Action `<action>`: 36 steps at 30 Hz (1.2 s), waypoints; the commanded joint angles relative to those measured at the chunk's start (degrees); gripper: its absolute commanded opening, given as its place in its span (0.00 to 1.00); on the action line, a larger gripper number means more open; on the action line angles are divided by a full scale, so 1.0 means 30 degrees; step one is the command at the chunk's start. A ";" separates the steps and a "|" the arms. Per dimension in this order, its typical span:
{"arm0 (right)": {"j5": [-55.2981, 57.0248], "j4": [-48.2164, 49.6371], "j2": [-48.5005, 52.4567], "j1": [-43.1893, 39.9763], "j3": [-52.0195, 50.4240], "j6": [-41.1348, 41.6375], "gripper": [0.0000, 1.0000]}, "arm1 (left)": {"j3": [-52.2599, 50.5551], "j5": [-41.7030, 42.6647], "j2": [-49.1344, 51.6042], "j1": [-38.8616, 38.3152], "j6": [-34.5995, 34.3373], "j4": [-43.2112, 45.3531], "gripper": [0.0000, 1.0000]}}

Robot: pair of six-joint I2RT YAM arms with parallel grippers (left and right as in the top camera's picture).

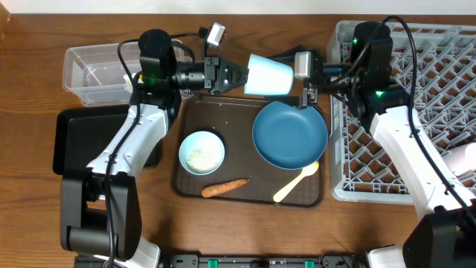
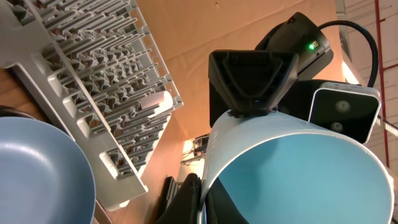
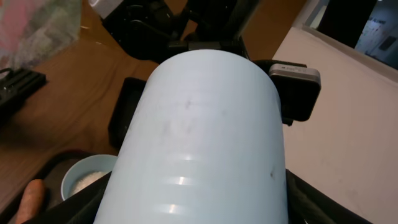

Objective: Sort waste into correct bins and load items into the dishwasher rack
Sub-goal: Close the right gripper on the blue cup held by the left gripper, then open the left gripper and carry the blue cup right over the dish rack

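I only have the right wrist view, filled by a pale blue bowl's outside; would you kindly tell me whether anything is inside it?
Observer: The light-blue bowl is empty inside.
Operator: What is holding it on the far side?
Observer: The left claw is shut on its rim.
Operator: Where is the rack from here?
Observer: The grey dishwasher rack stands just right of the brown tray.
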 commanded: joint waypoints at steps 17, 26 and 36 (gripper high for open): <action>-0.2106 0.0313 0.0022 0.0350 0.0313 0.0219 0.70 | 0.0204 -0.0248 0.0000 -0.0007 -0.0022 0.0124 0.06; -0.2084 0.0299 0.0022 0.0350 0.0313 0.0226 0.46 | 0.0204 -0.0240 0.0000 -0.0007 -0.0007 0.0124 0.08; 0.1880 -0.0095 0.0022 0.0328 0.0313 0.3767 0.30 | 0.0197 -0.0240 0.0000 0.0015 0.3453 0.0095 0.31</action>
